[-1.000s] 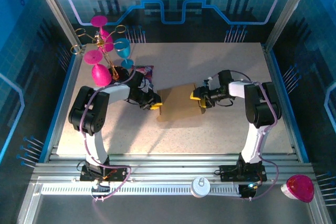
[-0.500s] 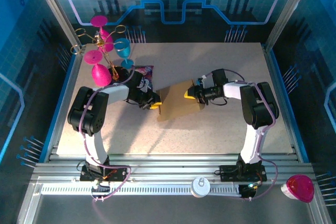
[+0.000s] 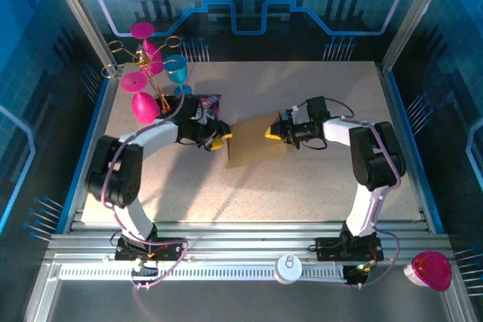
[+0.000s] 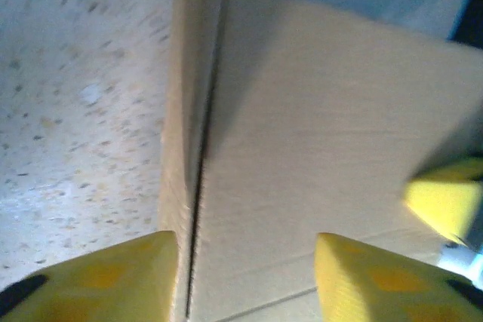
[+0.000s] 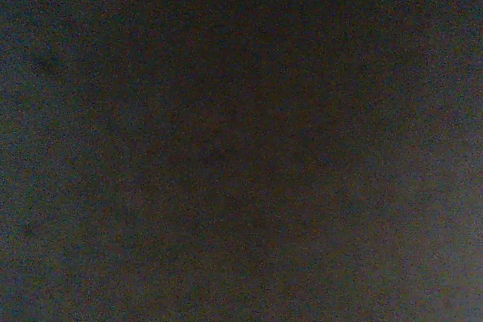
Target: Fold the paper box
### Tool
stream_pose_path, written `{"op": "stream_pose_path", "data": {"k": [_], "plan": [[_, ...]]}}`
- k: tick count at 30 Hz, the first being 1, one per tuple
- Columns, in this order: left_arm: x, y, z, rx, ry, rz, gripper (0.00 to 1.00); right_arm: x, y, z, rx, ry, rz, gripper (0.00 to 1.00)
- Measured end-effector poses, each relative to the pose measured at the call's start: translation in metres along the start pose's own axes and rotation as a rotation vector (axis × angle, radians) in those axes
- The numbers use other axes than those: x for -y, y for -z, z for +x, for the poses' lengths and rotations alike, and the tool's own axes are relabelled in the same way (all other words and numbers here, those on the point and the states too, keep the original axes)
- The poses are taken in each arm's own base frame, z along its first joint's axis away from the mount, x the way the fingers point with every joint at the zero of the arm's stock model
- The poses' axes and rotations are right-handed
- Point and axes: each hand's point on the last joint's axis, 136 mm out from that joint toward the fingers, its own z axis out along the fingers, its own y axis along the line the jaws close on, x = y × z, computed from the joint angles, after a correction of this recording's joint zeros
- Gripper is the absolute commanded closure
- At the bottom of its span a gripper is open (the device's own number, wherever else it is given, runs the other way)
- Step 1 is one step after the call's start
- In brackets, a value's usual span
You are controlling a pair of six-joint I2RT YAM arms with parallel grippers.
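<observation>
The paper box [image 3: 255, 147], plain brown cardboard, lies mid-table between my two arms. My left gripper [image 3: 219, 141] sits at its left edge. In the left wrist view that gripper [image 4: 245, 280] is open, its yellow fingers [image 4: 113, 277] spread over the box [image 4: 302, 148] beside a folded side panel [image 4: 181, 133]. My right gripper [image 3: 275, 133] rests on the box's upper right part, and one of its yellow fingertips [image 4: 445, 201] shows at the far side of the panel. The right wrist view is black, so its jaws cannot be read.
A purple snack packet [image 3: 208, 106] lies just behind my left gripper. A gold stand with pink and blue cups [image 3: 151, 81] stands at the back left. A white lid [image 3: 288, 268] and a pink cup [image 3: 430, 270] sit on the front rail.
My right gripper moved left onto the box. My left gripper shifted slightly back and its elbow swung outward. The box turned a little and its right side now sits higher.
</observation>
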Motion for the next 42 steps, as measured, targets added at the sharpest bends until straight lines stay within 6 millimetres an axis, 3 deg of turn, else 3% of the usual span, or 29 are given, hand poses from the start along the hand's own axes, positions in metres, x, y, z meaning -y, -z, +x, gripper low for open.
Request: {"op": "stream_pose_path", "data": {"k": [4, 7, 11, 16, 33, 37, 42], "plan": [[0.039, 0.047, -0.017, 0.15, 0.034, 0.112, 0.25, -0.02, 0.028, -0.01, 0.073, -0.086, -0.069, 0.68], [0.049, 0.058, -0.025, 0.189, 0.109, 0.153, 0.21, -0.038, 0.044, -0.016, 0.107, -0.143, -0.125, 0.68], [0.041, 0.049, -0.025, 0.165, 0.227, 0.14, 0.2, -0.06, 0.052, -0.014, 0.092, -0.211, -0.183, 0.69], [0.041, 0.036, -0.023, 0.141, 0.294, 0.144, 0.19, -0.071, 0.056, -0.009, 0.07, -0.296, -0.207, 0.7], [0.054, -0.008, -0.016, 0.087, 0.434, 0.296, 0.18, -0.055, 0.051, 0.007, 0.038, -0.499, -0.255, 0.7], [0.054, -0.022, -0.009, 0.059, 0.481, 0.315, 0.23, -0.061, 0.048, 0.006, 0.033, -0.508, -0.278, 0.71], [0.066, -0.025, -0.008, 0.049, 0.504, 0.362, 0.31, -0.062, 0.043, 0.005, 0.028, -0.514, -0.294, 0.72]]}}
